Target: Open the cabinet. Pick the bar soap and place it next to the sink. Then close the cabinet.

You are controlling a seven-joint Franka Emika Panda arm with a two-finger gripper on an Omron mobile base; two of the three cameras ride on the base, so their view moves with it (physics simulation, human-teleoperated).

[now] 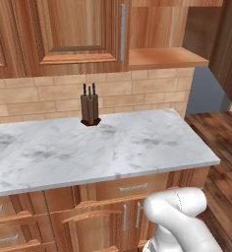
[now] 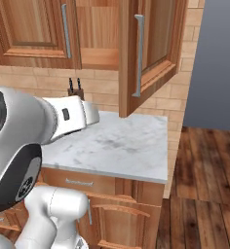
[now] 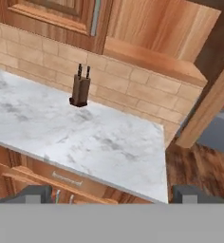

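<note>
Overhead, the cabinet (image 2: 136, 53) hangs with its right door (image 2: 148, 48) swung open, long handle (image 2: 138, 56) vertical, its upper part cut off and the visible shelf (image 1: 164, 56) bare. Below on the marble counter (image 1: 103, 147) stands a knife block (image 1: 89, 109) by the far wall. Lowest, the gripper (image 3: 111, 193) shows two tips spread wide apart, pinching nothing.

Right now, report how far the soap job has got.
Done: the cabinet's right door hangs open; its left door is shut. In hand: nothing, the gripper is open in front of the counter. Left: finding the soap, placing it by the sink, closing the door.
</note>
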